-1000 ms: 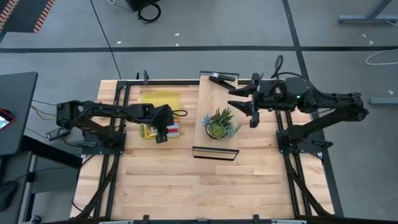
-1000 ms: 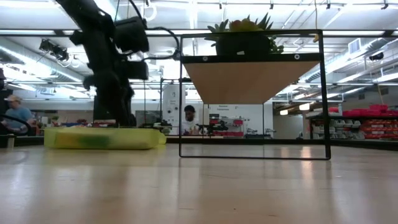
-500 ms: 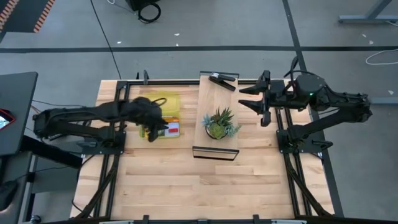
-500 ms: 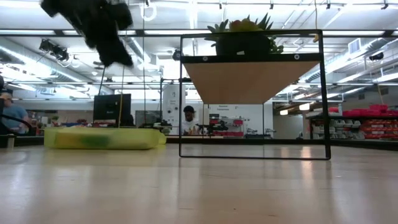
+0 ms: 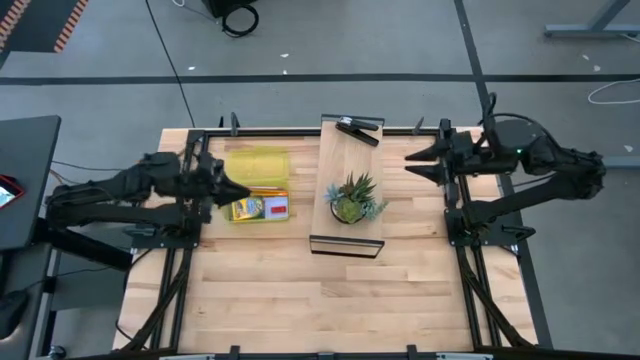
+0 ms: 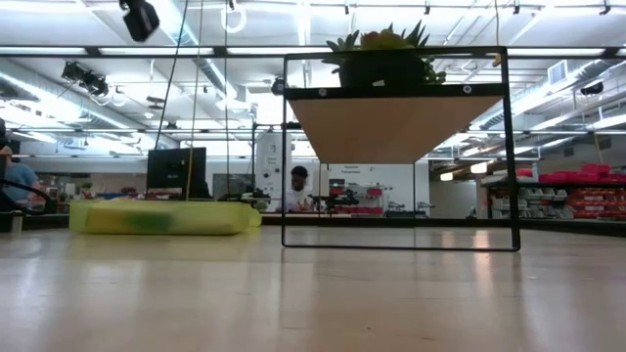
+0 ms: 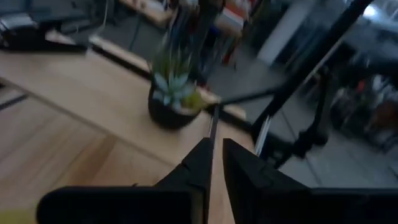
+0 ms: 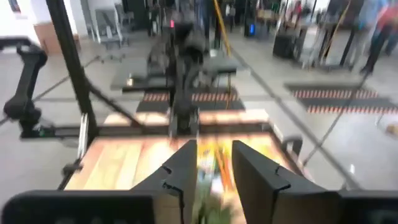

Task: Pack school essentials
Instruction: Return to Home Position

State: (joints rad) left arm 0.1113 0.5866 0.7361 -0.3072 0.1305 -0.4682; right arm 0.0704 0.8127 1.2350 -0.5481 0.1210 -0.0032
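The left arm has pulled back from over the yellow supply box [image 5: 257, 164], and the right arm has pulled away from the potted plant [image 5: 352, 198] too. The plant sits on a wooden shelf [image 5: 340, 150] in the middle of the table [image 5: 300, 300]. The yellow supply box lies open on the table near the plant, on the left arm's side of it. In one half of the box lies the yellow-and-green crayon box [image 5: 245, 209]. A red piece [image 5: 279, 210] lies next to it, on the side closer to the plant. The other things in the box are too small to tell apart. The left gripper [image 5: 240, 189] is on the far side of the box from the plant, with its tips at the box's edge. Its fingers [image 7: 199, 165] are almost together, with only a thin slit between them, and they hold nothing. In the low view only a small dark bit of this arm [image 6: 140, 18] shows, high above the box. The right gripper [image 5: 412, 166] is on the other side of the plant, past the shelf's edge and apart from the plant. Its fingers [image 8: 180, 171] have a gap between them, and nothing is in the gap. A long black thing [image 5: 358, 128] lies at the shelf's back end, past the plant. In the room far behind the plant, a person [image 6: 298, 186] shows.
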